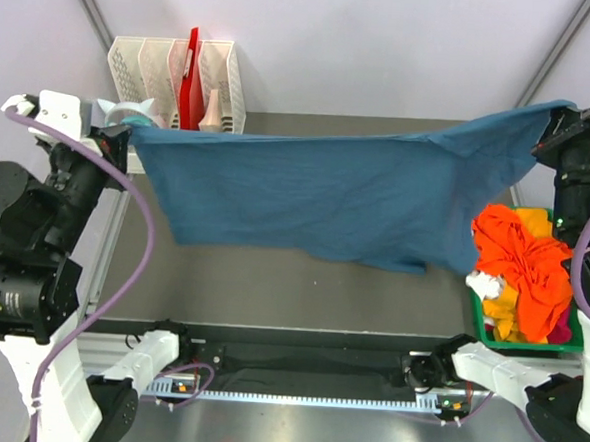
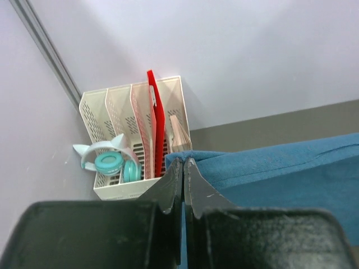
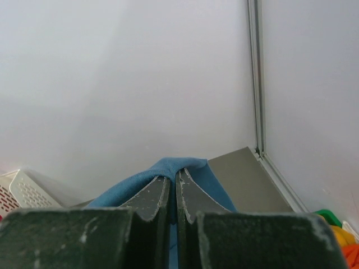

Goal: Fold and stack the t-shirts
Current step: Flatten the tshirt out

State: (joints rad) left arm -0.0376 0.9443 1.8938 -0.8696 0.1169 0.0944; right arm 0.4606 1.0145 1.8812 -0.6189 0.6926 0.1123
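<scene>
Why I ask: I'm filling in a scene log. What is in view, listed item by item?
teal-blue t-shirt: one, teal-blue, stretched in the air above the table between both claws
bunched t-shirts: number unclear, mostly orange with yellow, magenta and white, piled in the bin
bin: one, green, right edge of the table
file rack: one, white, far left by the wall
folder: one, red, upright in the rack
headphones: one pair, teal and white, at the rack's left front
table: one, grey-brown, under it all
left claw: one, black, shut on the teal-blue t-shirt's left corner
right claw: one, black, shut on its right corner
</scene>
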